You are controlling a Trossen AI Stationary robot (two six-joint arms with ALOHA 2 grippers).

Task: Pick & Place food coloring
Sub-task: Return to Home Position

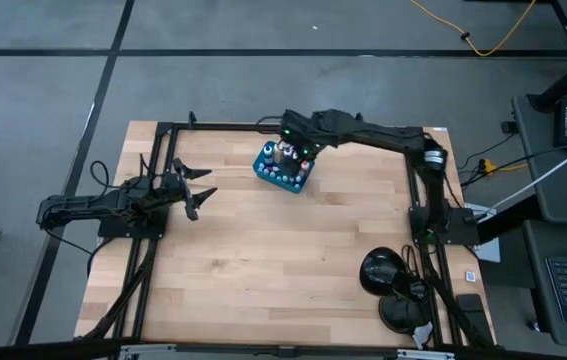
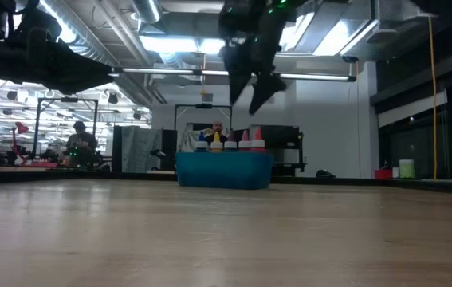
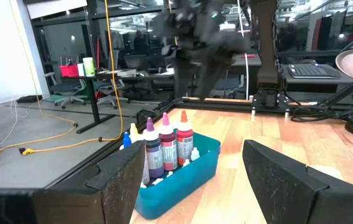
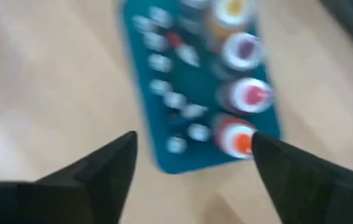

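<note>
High view, right fingers (image 4: pixel 95 177) over tray (image 1: pixel 260 170) — edge close

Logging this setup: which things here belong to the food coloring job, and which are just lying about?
Job: food coloring bottles in the teal tray; right gripper, open above it; left gripper, open, aside.
Lying about: black desk lamp; yellow floor cable.

Teal-blue tray (image 3: pixel 192 174) | large bottles (image 3: pixel 168 149) in dark purple, deep red and red, capped purple, pink, orange | small vials (image 4: pixel 160 62) white-capped, one red, one blue | tabletop (image 1: pixel 263 250) pale blond wood, plank-striped
</note>
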